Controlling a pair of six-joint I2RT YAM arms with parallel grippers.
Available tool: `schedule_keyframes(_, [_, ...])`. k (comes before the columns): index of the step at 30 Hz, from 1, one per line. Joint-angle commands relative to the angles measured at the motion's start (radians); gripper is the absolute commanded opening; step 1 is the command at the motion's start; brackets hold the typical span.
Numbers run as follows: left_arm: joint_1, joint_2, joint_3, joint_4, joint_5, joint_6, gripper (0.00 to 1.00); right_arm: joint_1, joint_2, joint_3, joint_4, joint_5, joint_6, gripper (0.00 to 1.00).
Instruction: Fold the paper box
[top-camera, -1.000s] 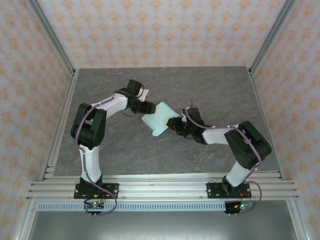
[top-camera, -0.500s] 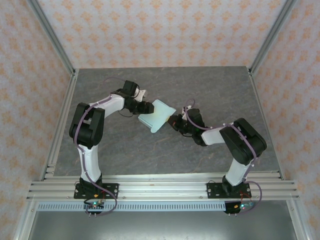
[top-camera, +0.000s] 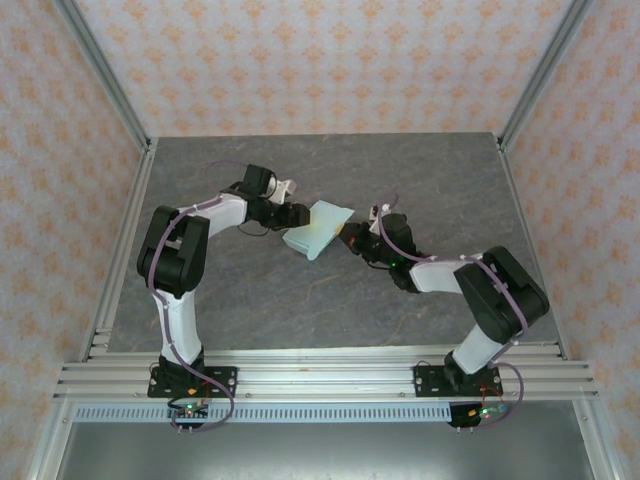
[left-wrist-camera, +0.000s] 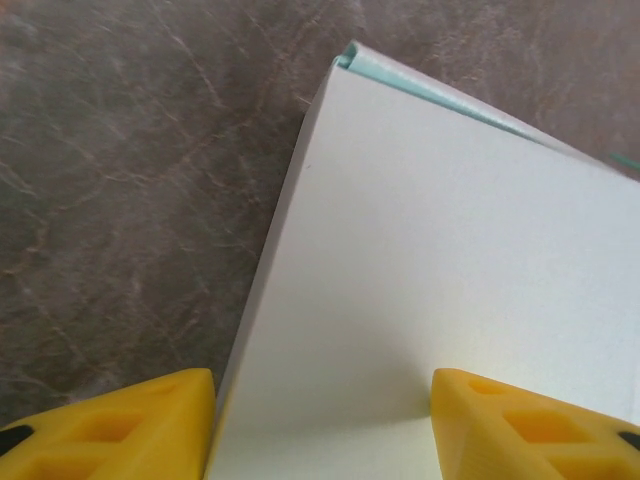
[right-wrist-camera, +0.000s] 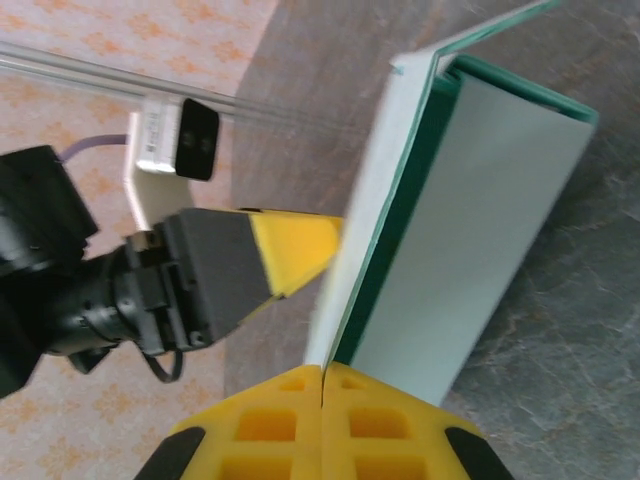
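Top external view, paper box (top-camera: 320, 228) tilted between the arms, right gripper (top-camera: 349, 238) pinched shut on its right edge, left gripper (top-camera: 302, 214) spread, straddling its left end.

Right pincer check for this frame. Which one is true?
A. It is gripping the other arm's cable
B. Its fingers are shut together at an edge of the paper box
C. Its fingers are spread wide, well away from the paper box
B: in the right wrist view the right pincer has its yellow fingers pressed together, and the lower edge of the paper box runs into their seam.
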Motion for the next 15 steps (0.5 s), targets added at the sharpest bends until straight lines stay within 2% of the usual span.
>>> schedule_keyframes(1, [-0.011,-0.035,-0.048,0.006,0.036,-0.031,0.57,-0.001,-0.077,0.023,-0.005,0.024,-0.060,0.00])
schedule_keyframes(15, [-0.101,-0.008,-0.027,-0.021,0.028,-0.008,0.57,0.013,-0.127,0.100,-0.250,0.091,-0.097,0.00])
